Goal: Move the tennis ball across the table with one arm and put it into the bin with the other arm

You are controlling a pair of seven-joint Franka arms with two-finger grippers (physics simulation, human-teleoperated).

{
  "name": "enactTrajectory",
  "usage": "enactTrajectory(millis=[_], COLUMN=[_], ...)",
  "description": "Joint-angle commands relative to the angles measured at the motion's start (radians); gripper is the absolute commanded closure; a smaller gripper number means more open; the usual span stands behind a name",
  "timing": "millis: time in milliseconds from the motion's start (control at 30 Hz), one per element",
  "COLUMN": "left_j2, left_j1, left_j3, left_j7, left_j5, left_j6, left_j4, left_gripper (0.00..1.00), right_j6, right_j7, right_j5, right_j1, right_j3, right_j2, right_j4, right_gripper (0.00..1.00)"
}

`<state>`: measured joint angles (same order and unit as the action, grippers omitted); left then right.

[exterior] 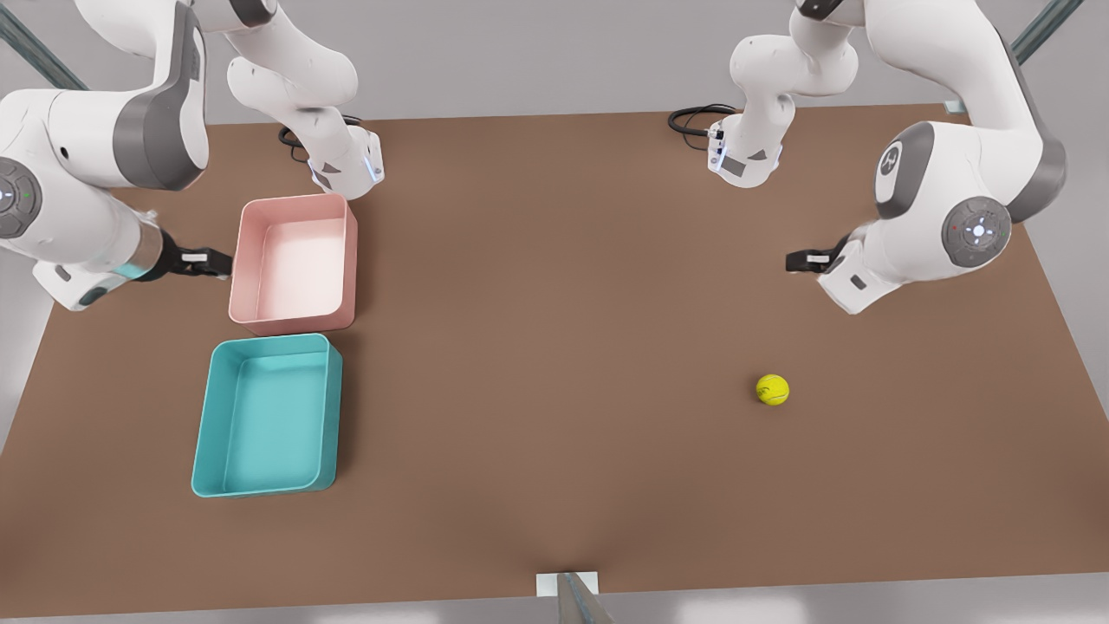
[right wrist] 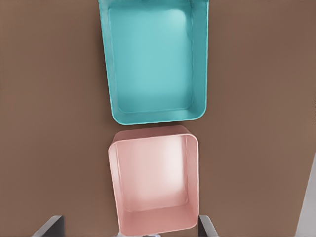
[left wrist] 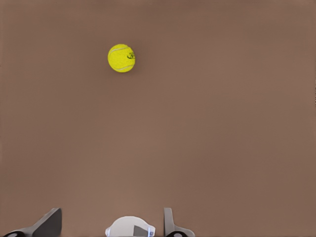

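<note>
Yellow-green tennis ball (exterior: 772,389) lies on open table (exterior: 554,347); both grippers' jaws released, holding nothing.

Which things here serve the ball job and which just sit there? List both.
Job: tennis ball; left gripper near it, open; right gripper by the bins, open; pink bin; teal bin.
Idle: black cables; table.

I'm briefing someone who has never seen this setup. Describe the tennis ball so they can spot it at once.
Start from the brown table and go to the front view's right, away from the pink bin and teal bin. There the tennis ball lies alone on the bare surface, nearer the camera than the left gripper. It is the only small, round, yellow-green thing here.
</note>
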<state>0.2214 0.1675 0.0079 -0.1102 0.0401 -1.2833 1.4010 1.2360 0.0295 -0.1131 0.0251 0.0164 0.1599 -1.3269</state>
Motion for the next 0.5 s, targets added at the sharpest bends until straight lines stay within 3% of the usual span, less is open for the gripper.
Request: enactTrajectory(millis=[0, 33, 67, 100, 167, 300, 333, 367, 467], left_j2=[-0.002, -0.002, 0.0, 0.013, 0.104, 0.231, 0.253, 0.282, 0.328], left_j1=[-0.002, -0.002, -0.005, -0.005, -0.042, -0.108, -0.132, -0.14, -0.166], left_j3=[0.0, 0.001, 0.001, 0.001, 0.003, -0.002, -0.002, -0.002, -0.014], left_j7=[-0.08, -0.08, -0.08, 0.003, 0.461, 1.878, 2.118, 2.317, 2.379], left_j5=[-0.016, -0.014, -0.003, -0.009, -0.005, -0.078, -0.077, -0.077, -0.086], left_j6=[-0.149, -0.146, -0.149, -0.159, -0.303, -0.706, -0.725, -0.734, -0.783], left_j4=[0.0, 0.0, 0.0, 0.001, 0.004, 0.091, 0.104, 0.101, 0.153], left_gripper=[0.0, 0.0, 0.13, 0.78, 0.79, 0.79, 0.79, 0.79, 0.79], right_j6=[0.114, 0.114, 0.106, 0.106, 0.135, 0.249, 0.249, 0.249, 0.27], right_j7=[0.001, 0.012, 0.006, 0.006, 0.013, 0.01, 0.01, 0.01, 0.009], right_j5=[-0.005, -0.008, -0.013, -0.002, -0.007, 0.001, -0.002, -0.002, -0.016], right_j1=[-0.005, -0.004, 0.007, 0.007, 0.013, -0.008, -0.005, -0.007, -0.005], right_j3=[0.001, 0.001, -0.003, -0.003, -0.003, -0.009, -0.009, -0.007, -0.009], right_j2=[-0.002, 0.006, 0.032, 0.044, 0.063, 0.113, 0.119, 0.121, 0.132], right_j4=[-0.009, -0.005, 0.021, 0.026, 0.023, 0.018, 0.017, 0.008, 0.008], right_gripper=[0.0, 0.0, 0.0, 0.0, 0.0, 0.0, 0.0, 0.0, 0.0])
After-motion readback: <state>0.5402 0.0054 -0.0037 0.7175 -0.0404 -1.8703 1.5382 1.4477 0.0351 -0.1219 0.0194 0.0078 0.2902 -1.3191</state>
